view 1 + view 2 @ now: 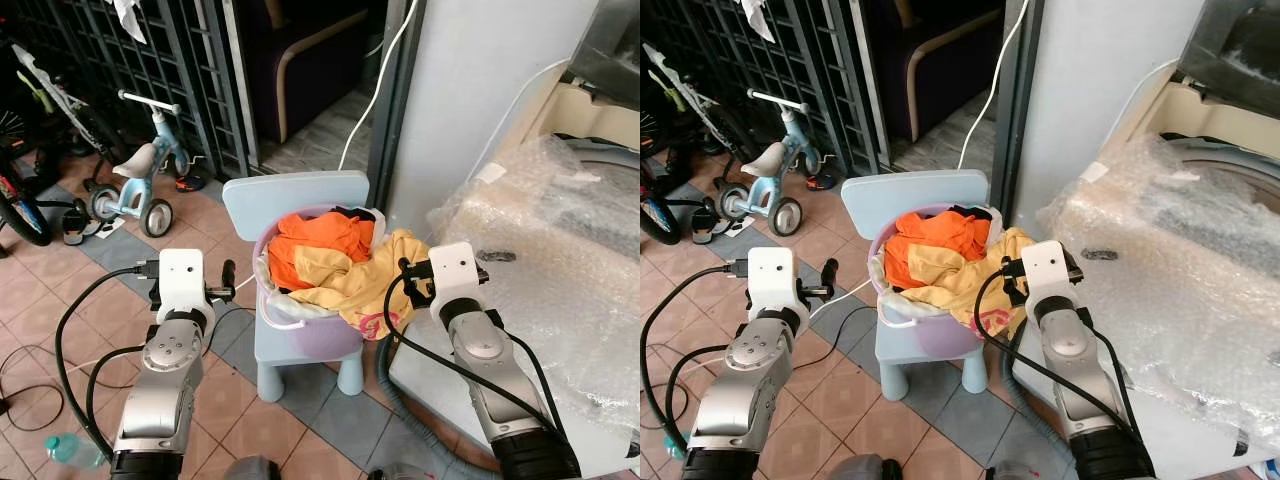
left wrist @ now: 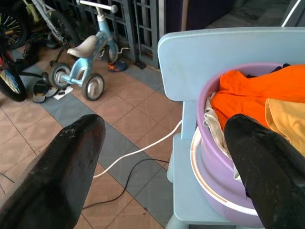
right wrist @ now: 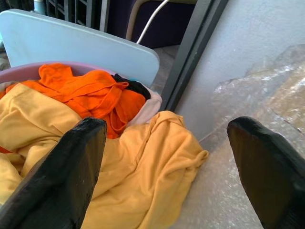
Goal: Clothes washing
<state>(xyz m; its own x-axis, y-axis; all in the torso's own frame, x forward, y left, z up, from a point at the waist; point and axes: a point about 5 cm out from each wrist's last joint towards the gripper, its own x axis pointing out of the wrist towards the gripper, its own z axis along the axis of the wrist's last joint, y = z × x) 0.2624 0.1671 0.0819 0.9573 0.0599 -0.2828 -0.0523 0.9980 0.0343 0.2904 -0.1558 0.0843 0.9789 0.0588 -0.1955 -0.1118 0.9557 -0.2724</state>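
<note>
From the head views, a lilac plastic basin heaped with orange and yellow clothes sits on a pale blue child's chair, between the two arms. In the left wrist view, the left hand is spread wide, empty, beside the basin (a small blue tricycle behind). In the right wrist view, the right hand gapes empty over the yellow cloth.

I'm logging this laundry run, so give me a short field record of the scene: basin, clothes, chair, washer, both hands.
basin: purple basin on the blue chair
clothes: orange garment heaped inside; yellow garment draped over the rim toward the washer
washer: bubble-wrapped washer right of the chair
left hand: left hand open, beside the basin
right hand: right hand open, over the yellow garment
floor: child's tricycle
</note>
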